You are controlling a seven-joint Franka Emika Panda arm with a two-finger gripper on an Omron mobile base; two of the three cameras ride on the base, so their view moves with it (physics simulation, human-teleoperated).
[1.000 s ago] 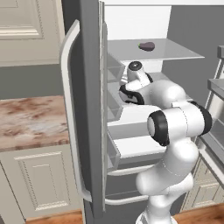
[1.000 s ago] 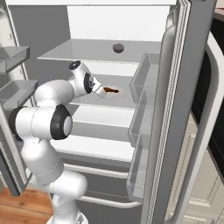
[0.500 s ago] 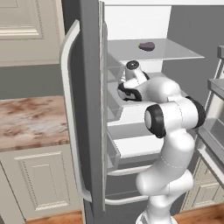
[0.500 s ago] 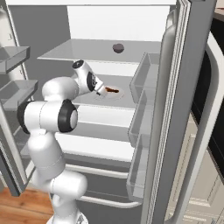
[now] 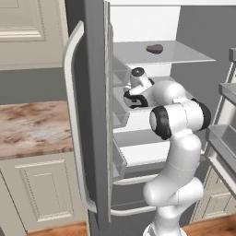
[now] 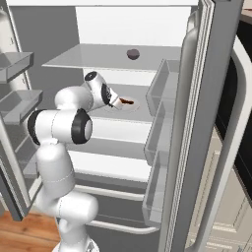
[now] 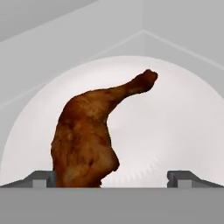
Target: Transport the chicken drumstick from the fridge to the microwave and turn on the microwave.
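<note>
One target: the chicken drumstick lies on a white plate, which sits on the middle shelf of the fridge.
Landmark: the plate; everything below is placed against it.
Gripper: the gripper hangs just over the near rim of the plate, jaws spread wide, holding nothing.
Offset: the drumstick's thick end sits close against one fingertip; the other fingertip stands well apart, over bare plate.
Long axis: it runs from the meaty end at the near rim to the thin bone end, slanting toward the plate's far side.
Judgement: the jaws straddle the thick end off-centre; a small sideways shift toward the meat looks needed before closing.
Other item: a dark purple lump rests on the shelf above the plate.
</note>
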